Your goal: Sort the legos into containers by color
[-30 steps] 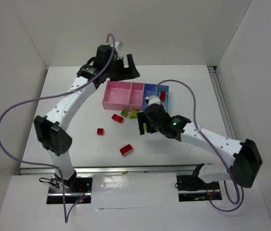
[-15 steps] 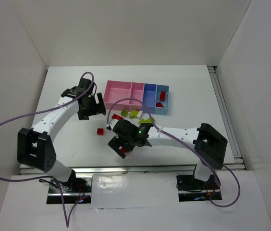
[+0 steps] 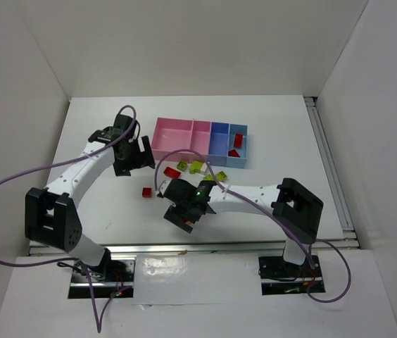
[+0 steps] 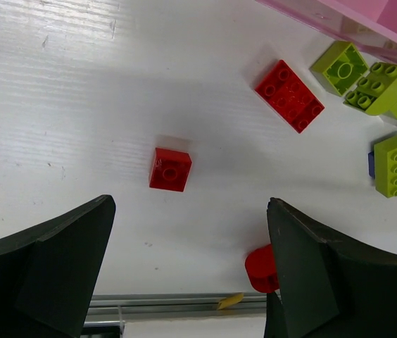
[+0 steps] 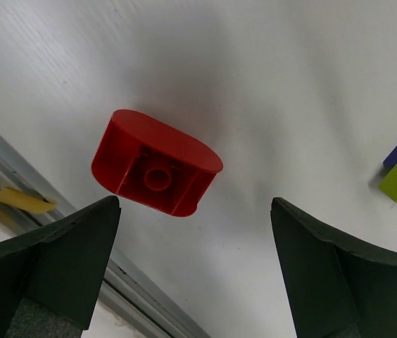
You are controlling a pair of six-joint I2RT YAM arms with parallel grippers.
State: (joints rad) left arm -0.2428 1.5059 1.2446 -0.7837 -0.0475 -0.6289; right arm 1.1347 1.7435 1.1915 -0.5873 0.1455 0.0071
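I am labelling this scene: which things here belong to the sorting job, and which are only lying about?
Job: rounded red brick, small red brick, flat red brick, yellow-green bricks, joined pink and blue bins.
Lying about: yellow scrap, purple cables.

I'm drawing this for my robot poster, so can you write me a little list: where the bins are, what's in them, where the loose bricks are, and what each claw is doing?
bins: pink and blue containers joined in a row, far side of the table
inside: red bricks in the end blue bin
loose: small red brick, flat red brick, green bricks beside the bins
left gripper: open, holding nothing
right gripper: open, over a rounded red brick, not gripping it
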